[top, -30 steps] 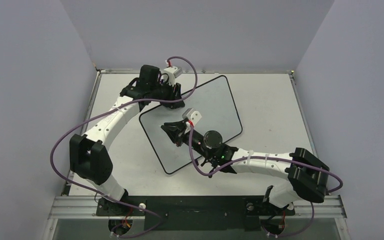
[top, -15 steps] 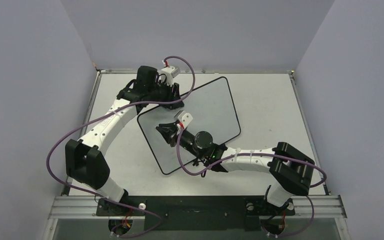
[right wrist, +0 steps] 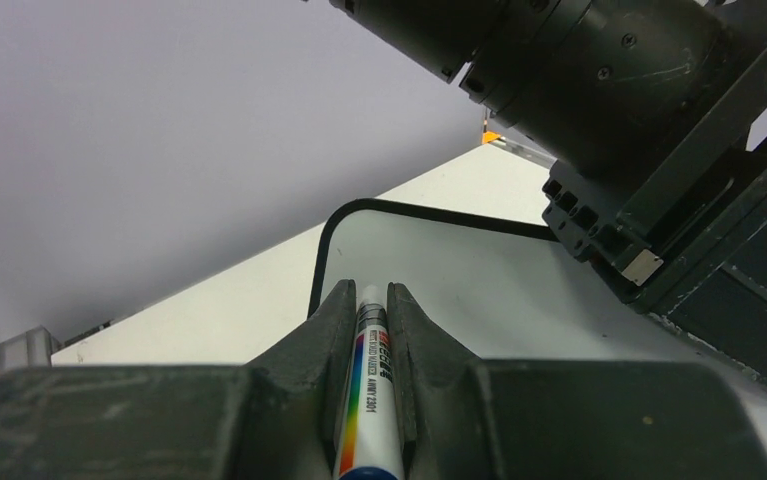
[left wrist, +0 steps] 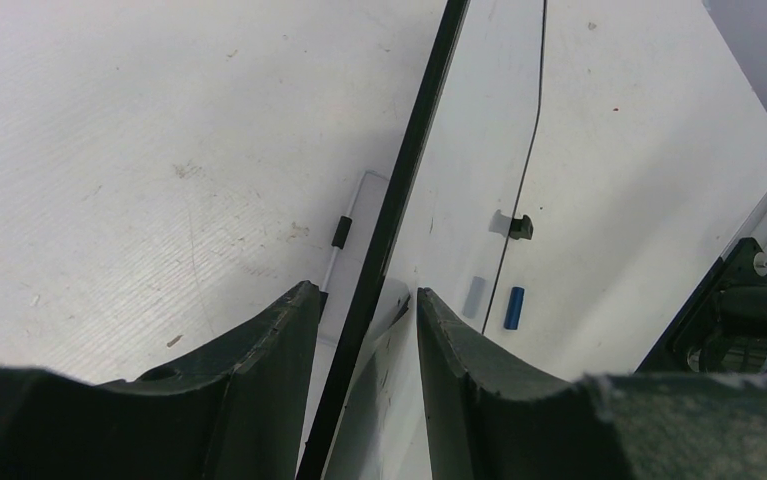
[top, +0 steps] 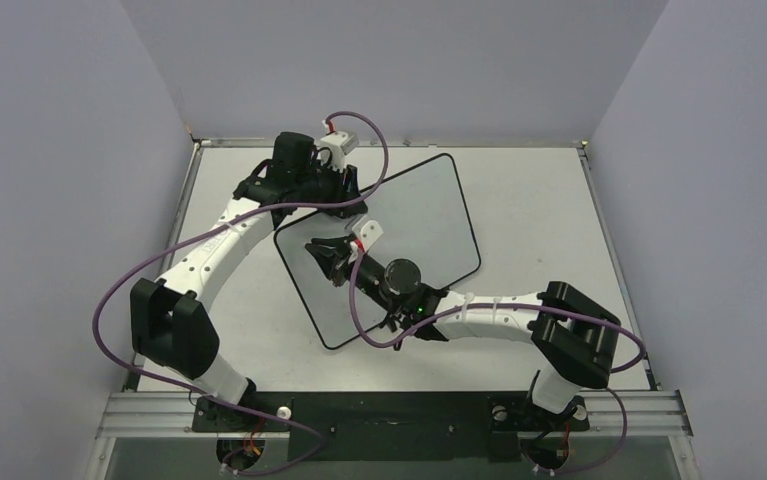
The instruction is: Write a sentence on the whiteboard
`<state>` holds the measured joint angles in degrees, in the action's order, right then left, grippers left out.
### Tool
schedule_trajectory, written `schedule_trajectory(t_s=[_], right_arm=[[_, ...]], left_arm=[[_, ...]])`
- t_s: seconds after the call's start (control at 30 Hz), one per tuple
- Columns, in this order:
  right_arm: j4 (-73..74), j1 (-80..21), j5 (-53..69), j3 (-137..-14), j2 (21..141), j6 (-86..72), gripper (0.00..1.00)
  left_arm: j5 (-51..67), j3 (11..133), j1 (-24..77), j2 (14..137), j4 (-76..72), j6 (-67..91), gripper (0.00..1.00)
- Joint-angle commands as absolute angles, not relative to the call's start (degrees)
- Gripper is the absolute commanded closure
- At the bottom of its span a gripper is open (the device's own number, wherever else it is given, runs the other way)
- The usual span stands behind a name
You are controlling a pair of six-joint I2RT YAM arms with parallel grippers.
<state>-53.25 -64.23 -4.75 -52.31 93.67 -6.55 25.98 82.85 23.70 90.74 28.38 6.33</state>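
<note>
Bracing: the whiteboard (top: 429,215) is straddled at its far left edge by the left gripper (left wrist: 367,292). The fingers are set narrowly on either side of the thin black frame, but whether the pads are actually pressed on it cannot be told.
Board position: it is stood tilted on the table (top: 549,200), left of centre and toward the far side, turned at an angle to the table edges. One small black foot (left wrist: 522,227) is seen at its lower edge.
Pen: a white marker (right wrist: 369,400) with a rainbow stripe is pinched between the fingers of the right gripper (right wrist: 371,292) and pointed toward the board's rounded corner. Its pale tip is seen between the fingertips.
Cap: a small blue cap (left wrist: 514,307) is seen lying on the table just beside the board's lower edge, so the marker is judged to be uncapped.
Sentence: no blue letters can be made out on the glossy face in any view.
Step in hand: this is judged to be the approach for the first stroke, with the pen held over the left part of the board.
Next move: the tip must be brought onto the face with light, even pressure. The stroke should be started near the left so that room is left to the right, and the board must be held steady while it is made.
</note>
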Motion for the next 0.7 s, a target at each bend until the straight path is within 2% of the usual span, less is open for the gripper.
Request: schedule_trajectory(t_s=[0.0,0.67], right_arm=[[-56.77,-64.73,-5.81,-54.83,95.36,-6.06,1.0],[-54.16,-64.78,-8.99,-55.59,97.36,-6.59,1.0]], left_arm=[[26.61,83.16,24.14,86.9,22.3,6.98,1.0],[26.63,81.71,24.17,85.56,20.64,7.0,1.0]])
